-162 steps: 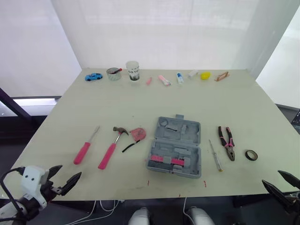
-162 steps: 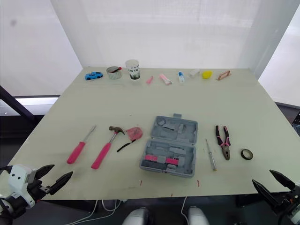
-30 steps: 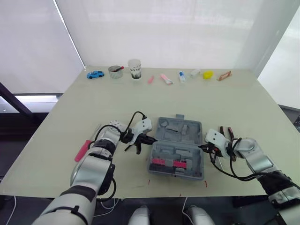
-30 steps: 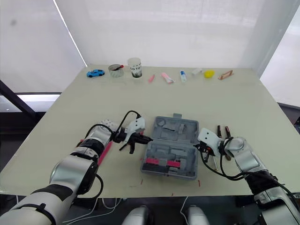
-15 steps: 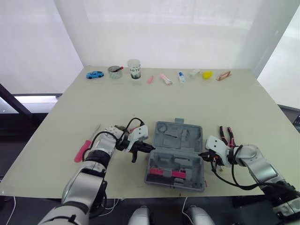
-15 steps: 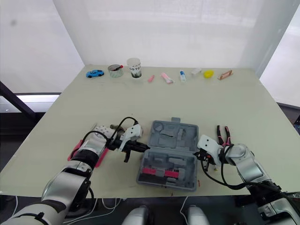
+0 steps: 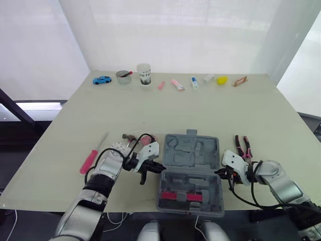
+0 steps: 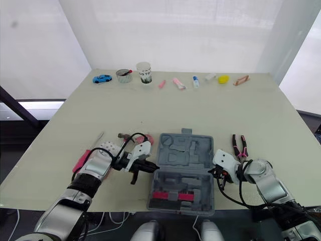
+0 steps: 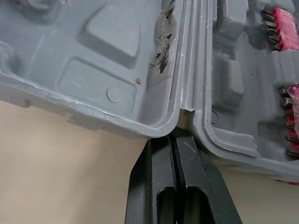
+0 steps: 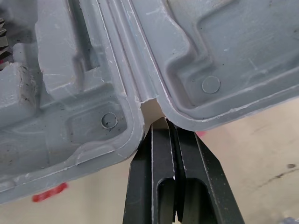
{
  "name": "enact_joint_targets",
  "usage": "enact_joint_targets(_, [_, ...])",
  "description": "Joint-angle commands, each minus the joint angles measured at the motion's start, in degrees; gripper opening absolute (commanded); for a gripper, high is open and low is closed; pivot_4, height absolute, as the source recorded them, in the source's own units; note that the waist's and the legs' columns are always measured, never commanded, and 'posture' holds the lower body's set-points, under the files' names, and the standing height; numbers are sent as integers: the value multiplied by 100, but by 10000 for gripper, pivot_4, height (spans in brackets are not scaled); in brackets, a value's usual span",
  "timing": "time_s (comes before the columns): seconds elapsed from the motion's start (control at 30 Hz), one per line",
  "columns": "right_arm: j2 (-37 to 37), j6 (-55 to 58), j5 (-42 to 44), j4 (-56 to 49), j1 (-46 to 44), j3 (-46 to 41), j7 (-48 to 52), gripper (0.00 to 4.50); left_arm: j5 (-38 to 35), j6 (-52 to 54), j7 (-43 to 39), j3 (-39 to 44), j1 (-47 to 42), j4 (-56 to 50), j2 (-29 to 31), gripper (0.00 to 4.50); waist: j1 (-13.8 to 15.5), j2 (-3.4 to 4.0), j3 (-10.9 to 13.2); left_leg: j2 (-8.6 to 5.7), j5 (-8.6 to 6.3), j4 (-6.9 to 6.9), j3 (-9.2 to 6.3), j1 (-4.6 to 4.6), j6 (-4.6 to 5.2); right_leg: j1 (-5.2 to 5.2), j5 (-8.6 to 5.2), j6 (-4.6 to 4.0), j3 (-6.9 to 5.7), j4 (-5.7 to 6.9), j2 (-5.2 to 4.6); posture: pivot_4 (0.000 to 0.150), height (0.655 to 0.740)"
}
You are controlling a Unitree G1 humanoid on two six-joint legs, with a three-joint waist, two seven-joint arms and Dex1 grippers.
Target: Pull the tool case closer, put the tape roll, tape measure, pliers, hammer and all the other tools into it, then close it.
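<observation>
Left gripper: the two black fingers lie flat against each other, with no gap I can see and nothing between them. Tips sit in the notch at the hinge of the tool case, on its left side, touching the grey plastic where lid and base meet.

Right gripper: same posture, fingers pressed together, tips tucked into the hinge notch on the case's right side, against the rim.

Case lies open and flat on the table, close to the near edge, between my two arms. The lid half is the far one, its moulded recesses bare. The base half is the near one, with a pink bit holder across it.

Pliers, pink and black handles, lie on the table just right of the lid, near my right wrist and apart from the case.

Hammer lies left of the case. Its head shows past my left forearm and the handle is hidden under the arm. The pink tape measure is just beside the hammer head, near the left gripper's white housing.

A pink-handled screwdriver lies further left, well apart from the case, shaft pointing away from me.

Along the far edge, well apart from all this: a blue toy car, a small round tin, a paper cup, and a yellow piece among a row of small items I cannot identify
</observation>
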Motion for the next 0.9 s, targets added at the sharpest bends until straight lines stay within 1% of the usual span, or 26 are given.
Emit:
enact_joint_targets(0.03, [-18,-12,234,-383,69,-142,7,0,-271,244,43,-145,208,-641,-73,182,1,0,0,0,0,0,0,0,0,0,0,0,0,0,0,1500,7400])
enact_joint_targets(0.3, [-13,68,256,-544,191,-127,5,0,-408,600,141,-198,531,-1155,82,182,1,0,0,0,0,1,-2,1,0,0,0,0,-1,2,0,1500,7400])
enact_joint_targets(0.63, [66,180,234,-617,235,-13,3,0,-461,886,240,-293,746,-1368,341,182,0,0,0,0,0,1,-2,2,0,0,0,0,-1,2,0,1500,7400])
enact_joint_targets(0.9, [12,236,248,-654,310,-5,59,0,-657,1484,317,-385,863,-1714,330,182,1,0,0,0,0,1,-2,2,0,1,0,-1,0,2,0,1500,7400])
